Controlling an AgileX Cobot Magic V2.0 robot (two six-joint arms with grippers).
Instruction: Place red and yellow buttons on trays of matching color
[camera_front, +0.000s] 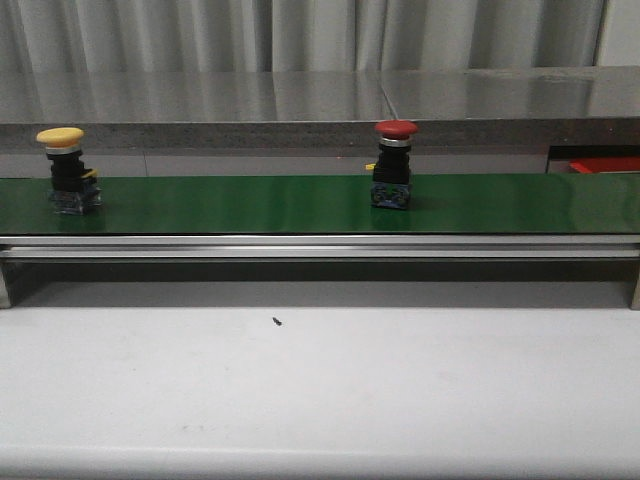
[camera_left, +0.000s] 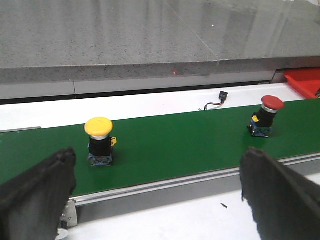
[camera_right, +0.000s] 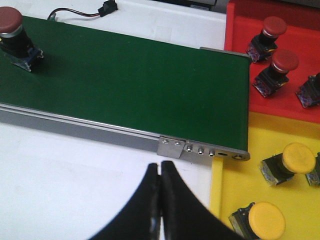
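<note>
**Buttons on the green belt, more buttons already in two trays**

Buttons with mushroom-shaped caps stand on a long green conveyor belt. The belt surface is smooth and matte, and it has a metal rail along its front edge. Behind it there is a grey speckled stone-like ledge, and in front a plain white table.

At the end of the belt lie two plastic trays, touching each other: a red tray and a yellow tray. The red tray holds two red buttons that show fully, and one more dark body is cut by the picture edge. The yellow tray holds two yellow buttons, with one more partly visible.

On the belt I count two buttons, both upright and well apart: one yellow button near the left end, one red button around the middle. Each has a black body on a blue base.

The left gripper is spread wide, its black fingers hold nothing. The right gripper is closed, fingers pressed together, empty, above the white table beside the yellow tray.
</note>
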